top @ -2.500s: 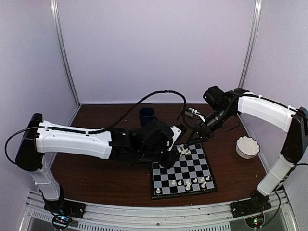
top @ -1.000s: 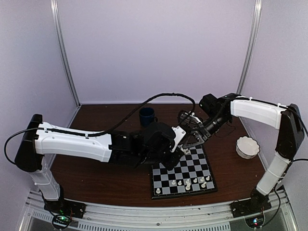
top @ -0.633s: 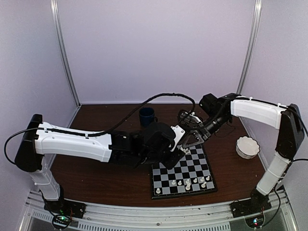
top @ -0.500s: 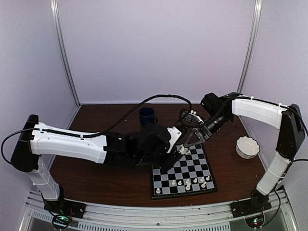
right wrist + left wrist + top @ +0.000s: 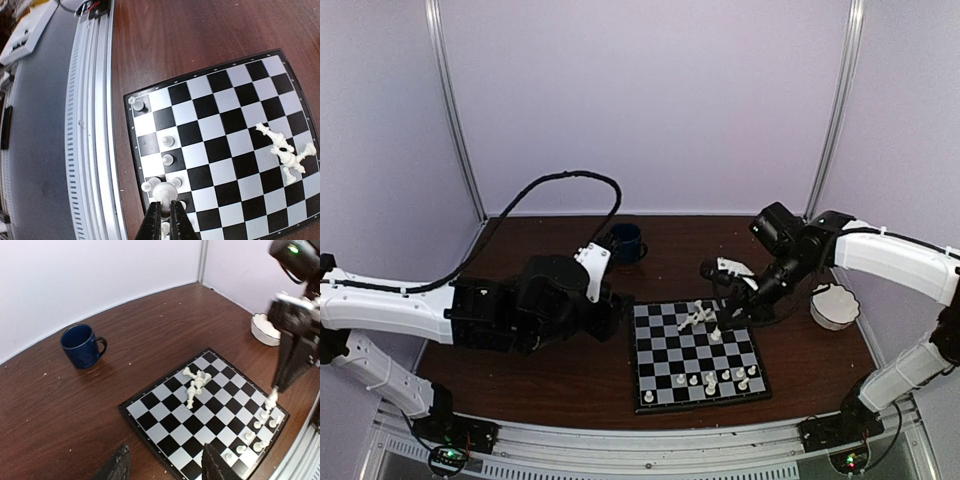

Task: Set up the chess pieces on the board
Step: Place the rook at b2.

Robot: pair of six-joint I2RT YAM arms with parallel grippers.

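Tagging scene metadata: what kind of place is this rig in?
Probably a lab robot cell, not a home: plain lilac wall panels framed by metal posts, arm bases bolted to an aluminium rail at the edge of a wooden table holding a chessboard.

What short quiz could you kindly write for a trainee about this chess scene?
1. True or false: the left hand is shut on a chess piece.
2. What does the right hand pinch? A. a white chess piece B. a black chess piece C. nothing
3. Fill in: the heaped pieces toward the far side of the board are ____ (standing or lying).

Key: 1. False; it is open and empty. 2. A. 3. Lying.
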